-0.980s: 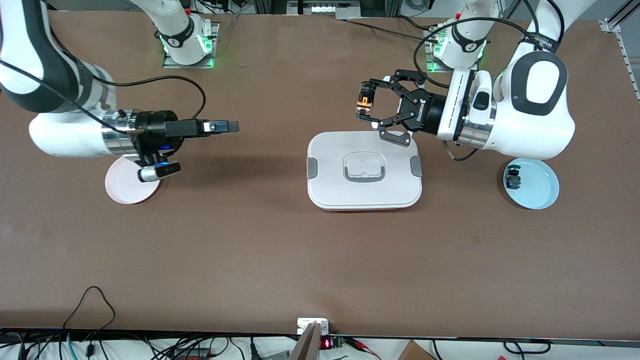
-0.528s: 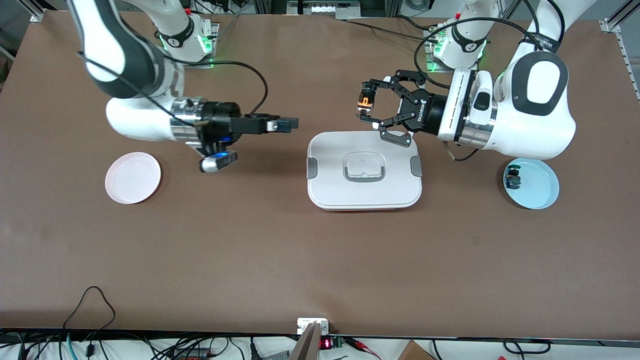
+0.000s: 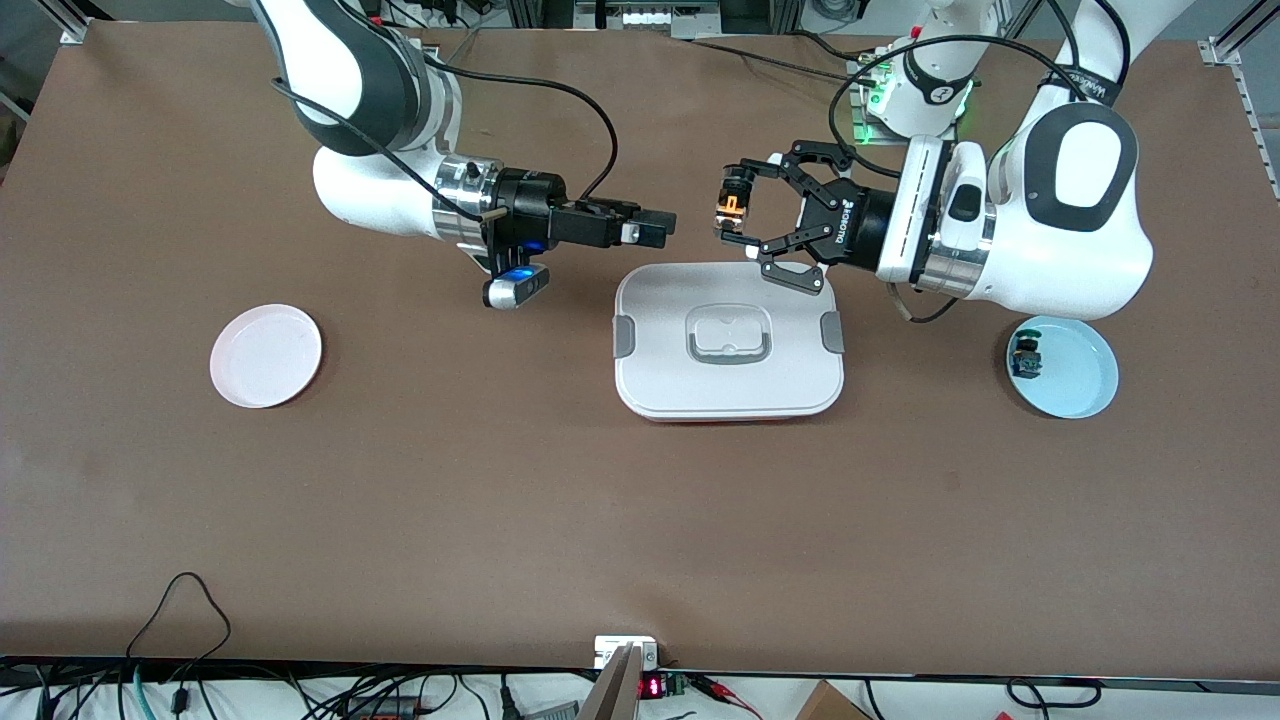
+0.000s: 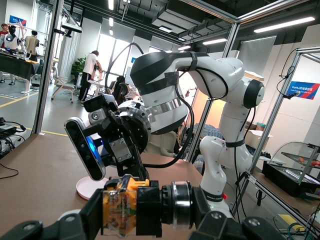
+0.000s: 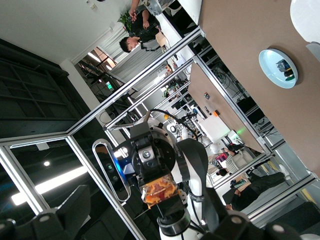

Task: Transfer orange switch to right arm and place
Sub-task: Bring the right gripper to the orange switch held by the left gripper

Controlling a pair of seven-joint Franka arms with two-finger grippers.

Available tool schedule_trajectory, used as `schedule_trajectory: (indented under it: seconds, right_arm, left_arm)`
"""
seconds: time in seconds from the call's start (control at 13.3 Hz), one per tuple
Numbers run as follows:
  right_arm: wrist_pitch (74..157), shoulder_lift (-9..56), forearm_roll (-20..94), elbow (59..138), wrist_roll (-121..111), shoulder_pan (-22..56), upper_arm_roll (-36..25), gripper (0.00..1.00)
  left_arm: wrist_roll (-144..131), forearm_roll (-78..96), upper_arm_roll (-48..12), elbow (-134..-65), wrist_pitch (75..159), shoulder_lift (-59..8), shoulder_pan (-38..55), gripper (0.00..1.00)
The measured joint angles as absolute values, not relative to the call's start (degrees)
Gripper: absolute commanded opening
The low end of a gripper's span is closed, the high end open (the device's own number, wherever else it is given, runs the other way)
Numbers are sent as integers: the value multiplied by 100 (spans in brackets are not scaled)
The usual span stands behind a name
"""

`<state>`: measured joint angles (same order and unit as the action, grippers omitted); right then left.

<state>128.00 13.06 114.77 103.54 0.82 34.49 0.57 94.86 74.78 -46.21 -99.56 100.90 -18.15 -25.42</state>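
The orange switch (image 3: 730,206), a small orange block with a black round cap, hangs in the air with my left gripper (image 3: 736,212) shut on it, over the table by the white box's rim. In the left wrist view the orange switch (image 4: 121,207) lies crosswise between the claw fingers, its capped end (image 4: 181,205) against one of them. My right gripper (image 3: 655,228) is level with it, a short gap away, pointing at it with its fingers open and nothing between them. In the right wrist view the orange switch (image 5: 160,192) sits straight ahead between the spread fingers (image 5: 75,210).
A white lidded box (image 3: 640,370) lies mid-table under both hands. A pink plate (image 3: 266,356) sits toward the right arm's end. A light blue plate (image 3: 1085,385) toward the left arm's end holds a small black part (image 3: 1025,358) with blue and green.
The right arm has swung from over the pink plate across the table toward the switch, closing most of the gap. The left arm and the switch have held still.
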Motion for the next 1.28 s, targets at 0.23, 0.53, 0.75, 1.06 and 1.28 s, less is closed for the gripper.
schedule_trajectory:
  seconds: [0.23,0.53,0.75,1.06,1.28]
  right_arm:
    - [12800,1305,11485,10353,-10,3563,59,100]
    - [12814,1305,11489,10352,-24,3694,61,100]
    - [12863,1305,11489,10328,-32,3707,61,100]
    - [13158,1309,11490,10208,-42,3765,61,99]
    - [13223,1388,11490,10116,-134,3836,61,100]
  left_arm:
    - [9486,7478,-4621,-9956,10090,-1815,-2549,0]
    - [9486,7478,-4621,-9956,10090,-1815,-2550,0]
    - [9486,7478,-4621,-9956,10090,-1815,-2559,0]
    - [9486,7478,-4621,-9956,10090,-1815,-2561,0]
    - [9486,7478,-4621,-9956,10090,-1815,-2562,0]
